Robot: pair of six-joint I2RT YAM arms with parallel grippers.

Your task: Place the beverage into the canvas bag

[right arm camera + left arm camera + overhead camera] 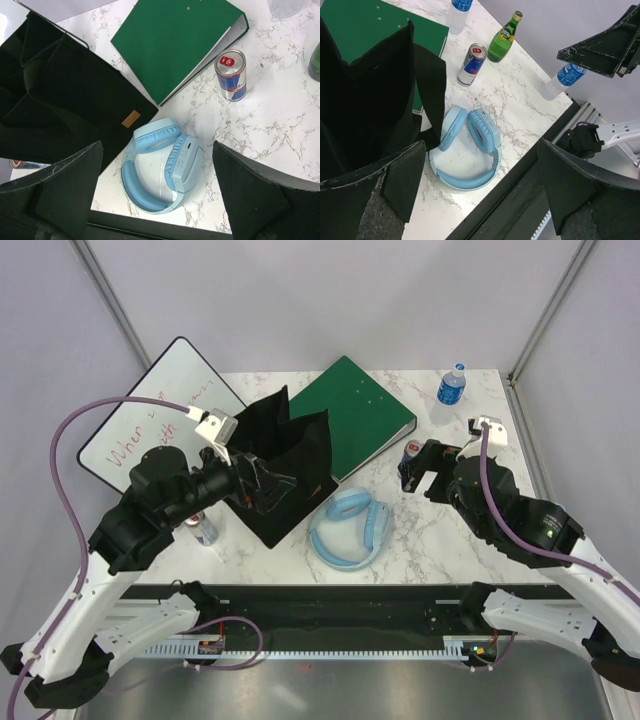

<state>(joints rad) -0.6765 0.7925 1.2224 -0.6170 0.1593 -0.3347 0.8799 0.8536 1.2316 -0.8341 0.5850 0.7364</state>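
Marble tabletop, both arms poised, no drink in the bag yet.
Right gripper hangs near the energy drink can, jaws spread wide and empty. The can stands upright beside the green binder; it looks the likeliest beverage, though a green glass bottle waits too. Left gripper, equally wide and empty, sits at the canvas bag. Best play: straddle the can mid-body, squeeze squarely, clear the blue headphones.
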